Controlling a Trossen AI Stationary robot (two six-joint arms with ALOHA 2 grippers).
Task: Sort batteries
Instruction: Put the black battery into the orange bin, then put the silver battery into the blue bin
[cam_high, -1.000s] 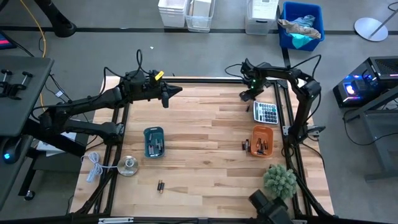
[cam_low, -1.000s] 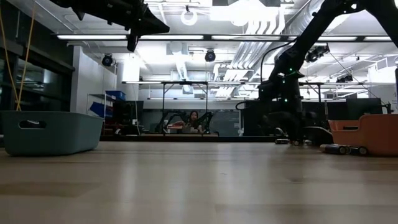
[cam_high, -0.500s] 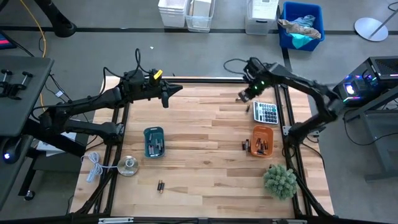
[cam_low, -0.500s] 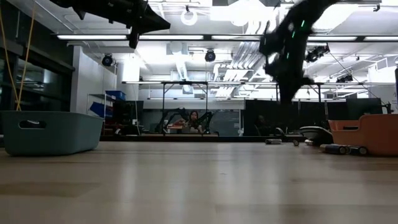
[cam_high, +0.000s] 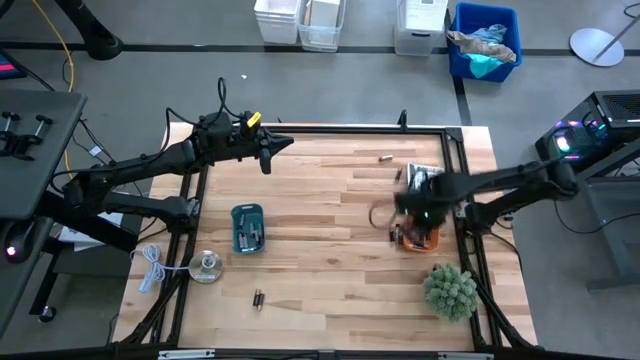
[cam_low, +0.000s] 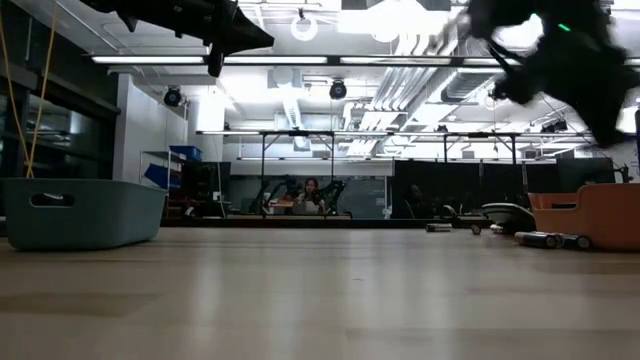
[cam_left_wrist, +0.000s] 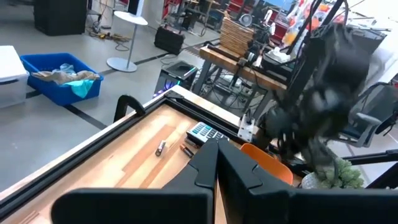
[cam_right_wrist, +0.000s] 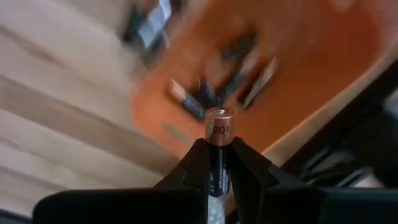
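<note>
My right gripper (cam_right_wrist: 218, 158) is shut on a black battery with a copper-coloured end (cam_right_wrist: 219, 118). In the high view it hovers, blurred, at the orange tray (cam_high: 428, 240), which holds several batteries (cam_right_wrist: 214, 87). More batteries lie on the wood beside that tray (cam_low: 545, 240), near the far edge (cam_high: 383, 158) and near the front edge (cam_high: 258, 297). The teal tray (cam_high: 247, 228) holds other batteries. My left gripper (cam_high: 278, 147) waits shut, high above the table's far left part. My right gripper pinches the battery's black body (cam_right_wrist: 217, 165) between its two fingers. The fingers run along the battery. Its copper end sticks out past the fingertips. The battery is lifted clear, above the orange tray.
A grey calculator (cam_high: 428, 176) lies past the orange tray, partly under my right arm. A green plant (cam_high: 450, 290) stands at the near right corner. A tape roll (cam_high: 207, 267) and a white cable (cam_high: 150, 270) lie near the left edge. Bare wood spans the middle.
My right gripper has risen from the table's far edge beside the calculator. It has then swung fast toward the near edge, ending above the orange tray with the battery in its fingers.
</note>
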